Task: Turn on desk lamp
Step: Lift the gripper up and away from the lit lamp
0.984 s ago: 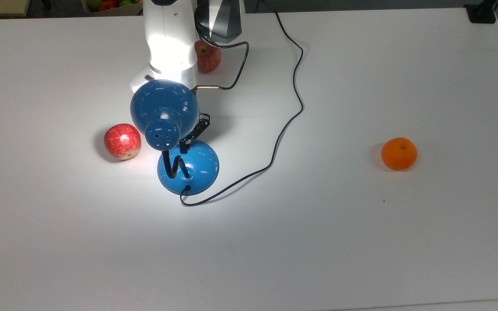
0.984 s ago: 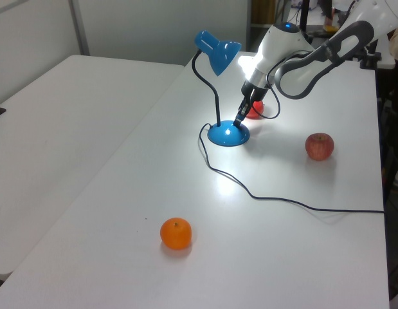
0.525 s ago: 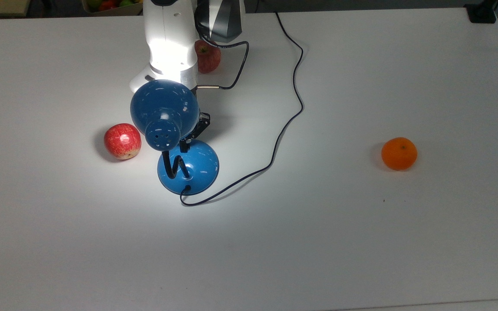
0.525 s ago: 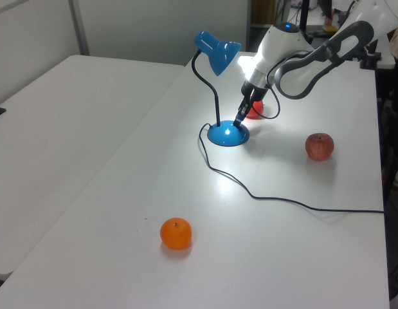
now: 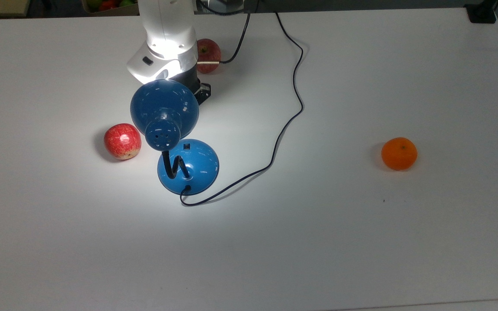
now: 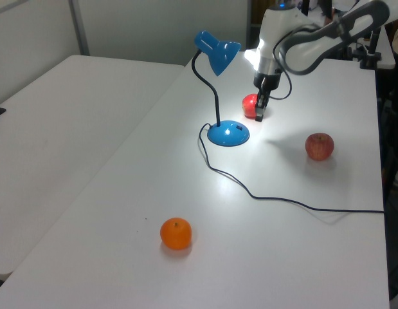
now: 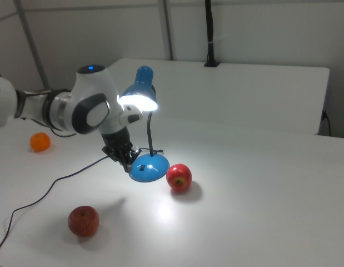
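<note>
No lettering, brand mark, number or sign can be read anywhere in these views (the lamp's shade and base are plain glossy blue, the arm's casing plain white, and the surface is bare of print).

Two apples (red), orange
</note>
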`<action>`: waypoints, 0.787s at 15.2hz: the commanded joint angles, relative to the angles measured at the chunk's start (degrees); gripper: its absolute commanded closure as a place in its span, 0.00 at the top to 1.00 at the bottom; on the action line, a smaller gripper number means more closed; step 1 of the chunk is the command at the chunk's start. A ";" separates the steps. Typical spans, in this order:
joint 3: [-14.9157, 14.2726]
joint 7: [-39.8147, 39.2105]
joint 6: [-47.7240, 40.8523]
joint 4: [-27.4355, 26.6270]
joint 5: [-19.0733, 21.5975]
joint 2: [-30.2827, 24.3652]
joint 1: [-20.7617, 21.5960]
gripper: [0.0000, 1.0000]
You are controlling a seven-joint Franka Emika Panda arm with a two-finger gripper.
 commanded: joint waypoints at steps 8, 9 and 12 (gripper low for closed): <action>-0.07 0.49 -37.66 20.24 -0.30 -8.32 3.18 0.03; -0.07 0.49 -38.91 21.84 -0.30 -8.32 3.45 0.04; -1.29 0.58 -39.54 22.82 -0.56 -8.75 5.81 0.19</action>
